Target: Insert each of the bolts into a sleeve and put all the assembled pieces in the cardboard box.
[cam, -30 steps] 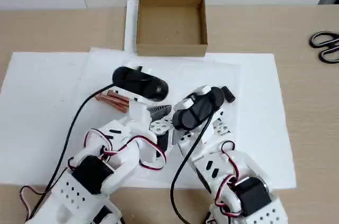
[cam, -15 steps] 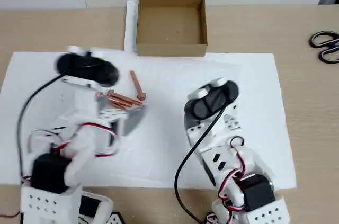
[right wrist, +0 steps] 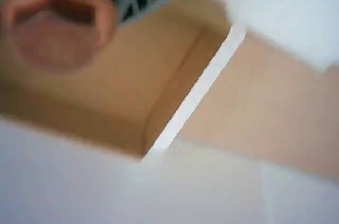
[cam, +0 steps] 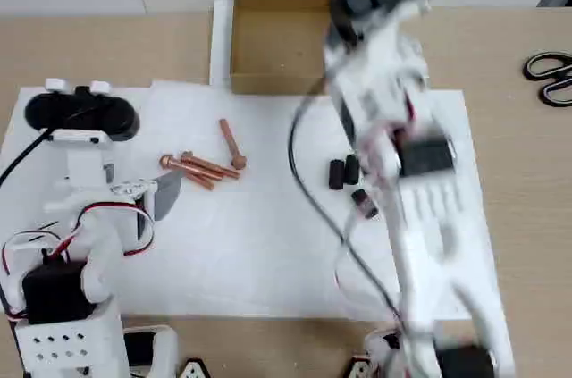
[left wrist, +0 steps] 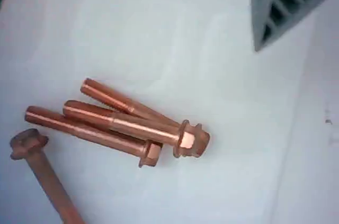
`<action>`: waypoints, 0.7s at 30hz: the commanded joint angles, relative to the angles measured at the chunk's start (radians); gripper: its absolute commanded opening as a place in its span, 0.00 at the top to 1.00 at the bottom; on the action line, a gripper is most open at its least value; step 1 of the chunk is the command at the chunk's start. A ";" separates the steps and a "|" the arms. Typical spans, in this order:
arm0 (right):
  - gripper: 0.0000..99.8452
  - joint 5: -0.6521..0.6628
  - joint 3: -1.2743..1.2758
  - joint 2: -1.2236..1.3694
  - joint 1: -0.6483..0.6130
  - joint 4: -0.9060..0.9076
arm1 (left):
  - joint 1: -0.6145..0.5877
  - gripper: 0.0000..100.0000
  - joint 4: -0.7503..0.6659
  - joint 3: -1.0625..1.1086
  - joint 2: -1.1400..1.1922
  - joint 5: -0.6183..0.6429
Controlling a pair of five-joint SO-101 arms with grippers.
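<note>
Right gripper (cam: pixel 347 25) out over the cardboard box (cam: pixel 279 83), clamped on a copper bolt (right wrist: pixel 55 25), hex head above the box floor. Lying on the white sheet (cam: pixel 268 253): three loose bolts (cam: pixel 198 167) bunched and touching, and a fourth bolt (cam: pixel 232 144) just beside them. Three black sleeves (cam: pixel 338 174) on the same sheet, well apart from the bolts, next to the right arm. Left gripper (cam: pixel 152 192) low over the sheet near the bunch; cannot tell whether apart or together. Scissors (cam: pixel 550 79) on bare wood at the far right edge.
</note>
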 commanded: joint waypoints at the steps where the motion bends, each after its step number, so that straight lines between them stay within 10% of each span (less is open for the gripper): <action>1: 1.00 -0.011 -0.285 0.337 0.018 -0.145 | -0.017 0.70 0.005 -0.022 -0.008 -0.005; 21: 0.92 -0.011 -1.079 1.294 0.012 -0.099 | -0.014 0.70 -0.002 0.051 -0.008 -0.006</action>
